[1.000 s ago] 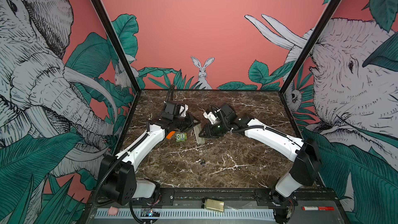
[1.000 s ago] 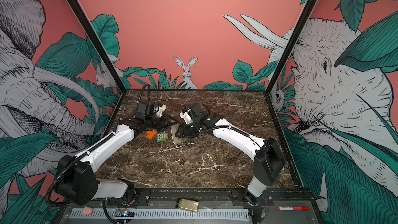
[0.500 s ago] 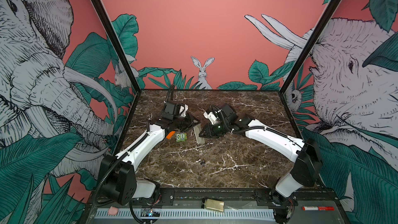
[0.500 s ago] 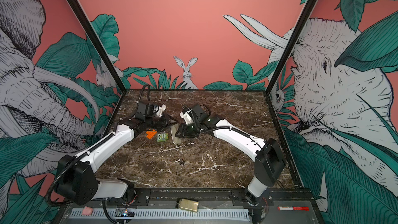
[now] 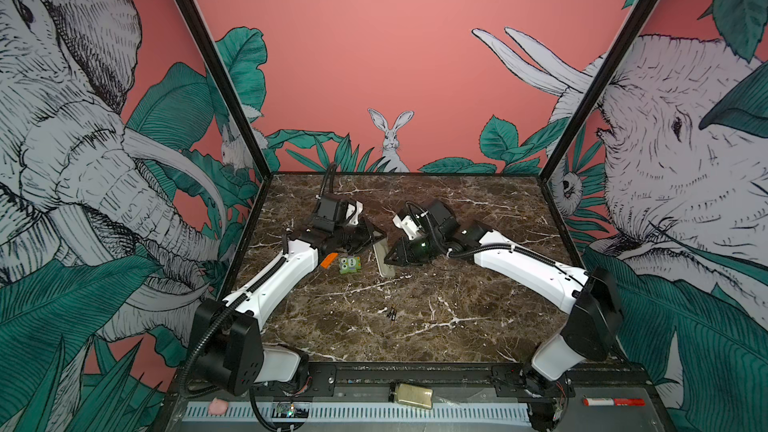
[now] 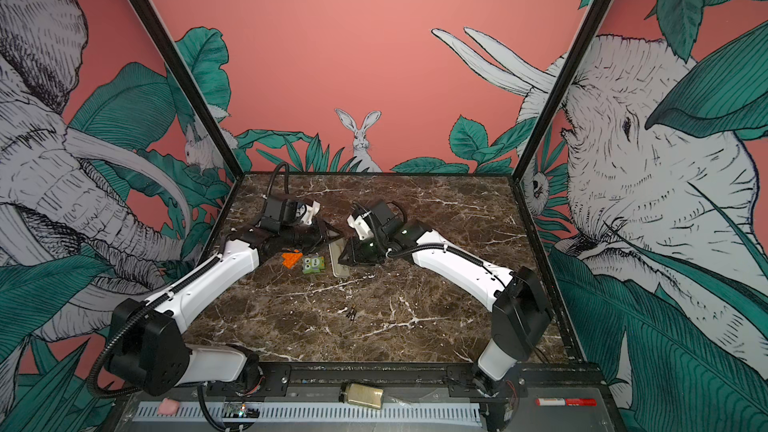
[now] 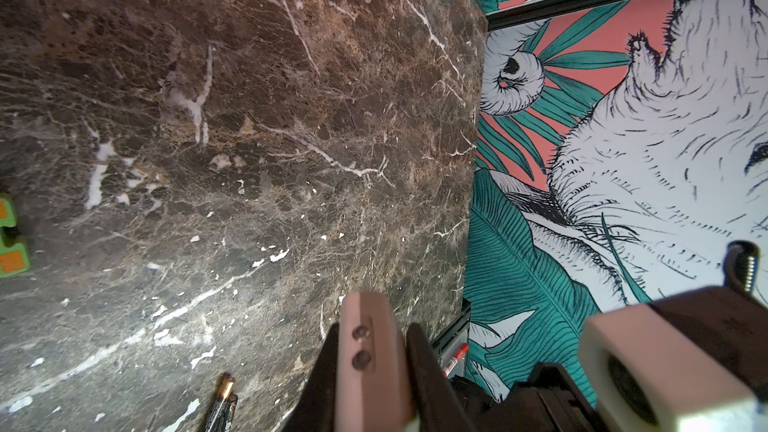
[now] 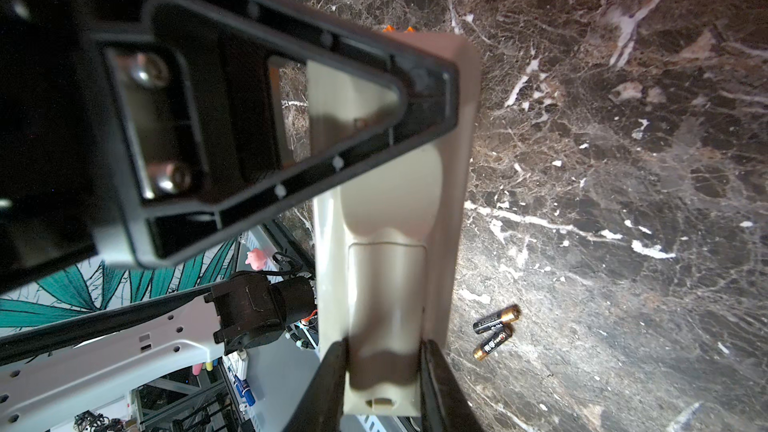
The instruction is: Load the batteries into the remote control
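The remote control point(image 5: 385, 263) is near the middle of the worktop point(image 5: 457, 305), plain beige back up. Its long axis runs from the back wall toward the front edge, with the near end swung slightly right in both top views. The end with the battery cover point(image 8: 386, 284) is at the right pincer, and the cover is on.

The left pincer point(image 5: 379, 238) is clamped on the remote's opposite end. In the right wrist view one black finger lies across the back face. The left wrist view shows the remote's end edge-on, squeezed between the two fingers.

The right pincer point(image 8: 384, 386) reaches in from the right. Its fingers point(image 8: 334, 384) stand a narrow way apart, one on each side of the cover. I cannot tell whether they press on it.

The batteries point(image 8: 494, 332) lie side by side, touching, on bare worktop. They are nearer the front edge and well apart from the remote, and their brassy ends point opposite ways.

The button face is turned down and hidden. In both top views the pincers cover much of the remote, and the batteries are only tiny dark slivers. Whether the remote rests on the worktop or is lifted off it cannot be made out.

A green owl-faced block point(image 5: 349, 264) and an orange piece point(image 5: 328, 260) sit just left of the remote. The left wrist view cuts off the block and the batteries at its edges.
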Robot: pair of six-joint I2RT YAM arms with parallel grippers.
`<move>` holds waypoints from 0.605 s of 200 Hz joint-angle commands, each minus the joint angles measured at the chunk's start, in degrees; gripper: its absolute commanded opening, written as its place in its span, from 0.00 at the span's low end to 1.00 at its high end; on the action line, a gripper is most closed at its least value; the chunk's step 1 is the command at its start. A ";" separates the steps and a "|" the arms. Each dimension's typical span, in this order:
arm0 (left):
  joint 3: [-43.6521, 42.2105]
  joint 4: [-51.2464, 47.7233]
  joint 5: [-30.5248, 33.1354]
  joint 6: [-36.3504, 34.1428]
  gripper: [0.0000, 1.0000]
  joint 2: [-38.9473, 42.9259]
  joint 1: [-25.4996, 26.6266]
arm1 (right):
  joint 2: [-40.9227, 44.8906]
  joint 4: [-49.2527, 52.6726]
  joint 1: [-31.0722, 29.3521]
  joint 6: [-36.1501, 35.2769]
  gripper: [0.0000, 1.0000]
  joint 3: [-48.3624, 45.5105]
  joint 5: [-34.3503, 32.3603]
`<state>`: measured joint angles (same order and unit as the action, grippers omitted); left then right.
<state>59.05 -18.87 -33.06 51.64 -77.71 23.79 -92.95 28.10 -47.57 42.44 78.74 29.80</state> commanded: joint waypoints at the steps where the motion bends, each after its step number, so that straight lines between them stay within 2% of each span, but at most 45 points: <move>1: 0.46 4.02 -3.33 2.59 0.00 0.60 0.47 | 0.76 -3.57 -0.33 -0.24 0.28 -1.39 0.98; 121: 0.19 3.95 -3.30 2.39 0.00 0.87 0.49 | 2.21 -5.45 -0.33 -0.27 0.26 -2.40 1.05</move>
<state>59.05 -18.90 -32.69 51.62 -78.00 23.68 -92.82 26.63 -47.42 42.41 77.82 29.82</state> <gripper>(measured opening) 0.229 0.263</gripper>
